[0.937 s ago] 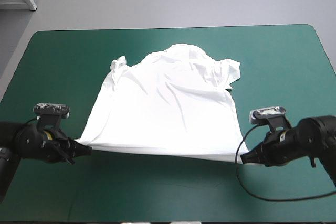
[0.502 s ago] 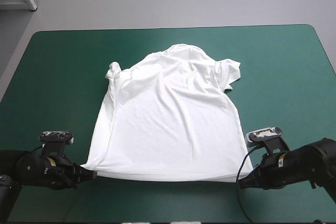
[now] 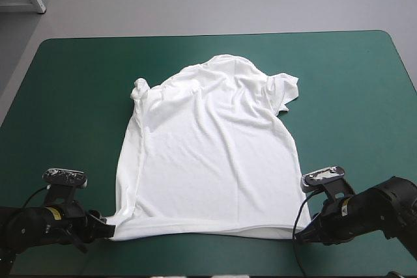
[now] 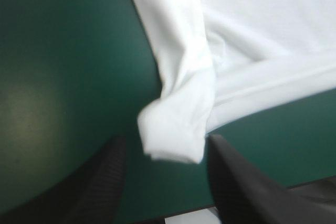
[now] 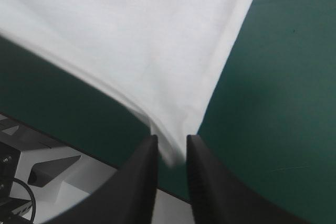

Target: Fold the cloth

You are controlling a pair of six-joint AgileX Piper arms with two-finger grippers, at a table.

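Left gripper (image 4: 165,139) is standing open around the T-shirt (image 3: 208,154) hem corner and right gripper (image 5: 171,138) is opening around its corner. Flattening seems nearly done, and folding likely needs a regrasp.

One T-shirt (image 3: 208,154), one teal-green cover (image 3: 78,76), and two sets of jaws.
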